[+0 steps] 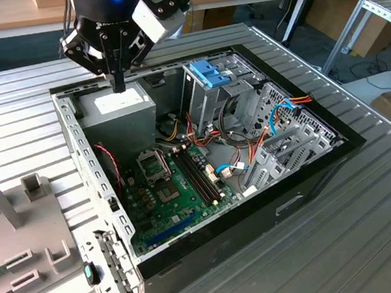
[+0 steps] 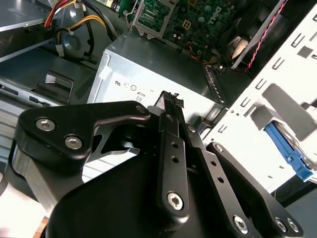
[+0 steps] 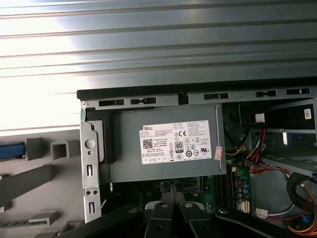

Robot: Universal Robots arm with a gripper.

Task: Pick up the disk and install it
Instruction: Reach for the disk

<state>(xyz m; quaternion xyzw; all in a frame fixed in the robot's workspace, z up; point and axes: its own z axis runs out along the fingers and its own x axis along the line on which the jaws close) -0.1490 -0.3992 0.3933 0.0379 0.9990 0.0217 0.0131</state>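
Note:
My gripper (image 1: 118,84) hangs over the back corner of the open computer case (image 1: 76,141), just above the grey power supply box with a white sticker (image 3: 181,143). Its black fingers (image 2: 171,106) are pressed together with nothing between them. They also rise at the edge of the first wrist view, fingers (image 3: 172,198) closed. A blue strip of the disk (image 3: 11,149) lies outside the case on the grey fixture, past the chassis wall. In the second wrist view the disk (image 2: 291,151) shows blue behind the pale slotted wall. Most of it is hidden.
A silver drive cage with a blue latch (image 1: 210,73) stands at the case's far side. The green motherboard (image 1: 175,183) and coloured cables (image 1: 282,109) fill the inside. A grey fixture (image 1: 19,235) sits at the exterior view's left on the ribbed metal table (image 1: 344,229).

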